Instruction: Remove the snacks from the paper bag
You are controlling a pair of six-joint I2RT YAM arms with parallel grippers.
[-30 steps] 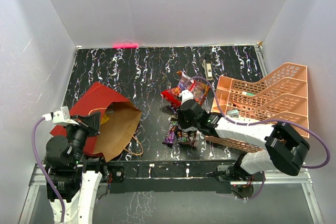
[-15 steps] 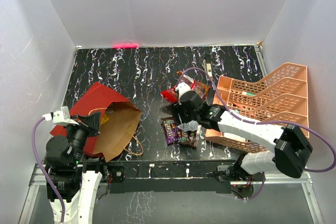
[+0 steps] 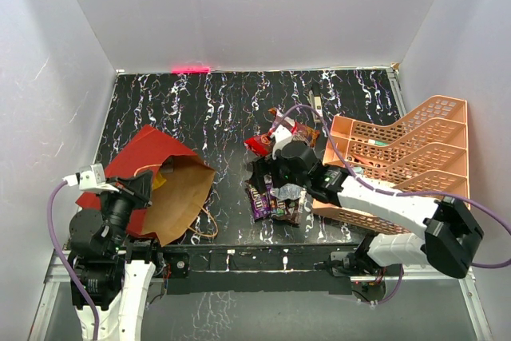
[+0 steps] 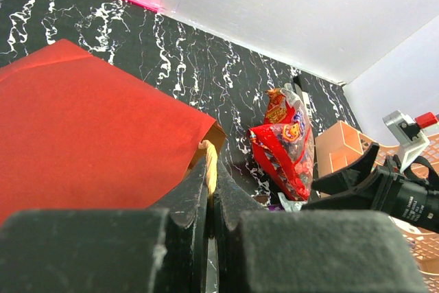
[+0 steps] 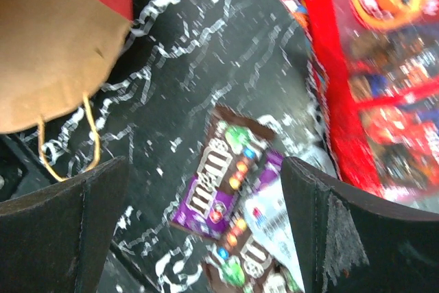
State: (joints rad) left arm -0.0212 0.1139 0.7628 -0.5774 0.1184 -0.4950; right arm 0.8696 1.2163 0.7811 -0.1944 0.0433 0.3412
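The right gripper (image 5: 206,169) hangs over the snack pile with its fingers spread wide and nothing between them. Directly under the gap lies an M&M's packet (image 5: 221,173), brown running into purple, flat on the black marbled tabletop (image 5: 199,53). More candy packets (image 5: 264,259) overlap its near end. Just beside these, on the gripper's right, lies a red chip bag (image 5: 370,66), blurred in the wrist view. From above, the whole pile sits near the middle of the tabletop, well apart from the paper bag (image 3: 160,173).

The left gripper (image 4: 210,176) is pressed together on a handle of the paper bag, with the tan cord pinched between its fingers. The bag lies on its side at the left of the tabletop, its red outside facing up and its brown mouth opening toward the centre. Another tan cord handle (image 3: 209,225) trails from it onto the tabletop.

A peach lattice tiered tray (image 3: 415,141) stands to the right of the pile. A slim pen-like tool (image 3: 317,103) lies beyond it, toward the back.
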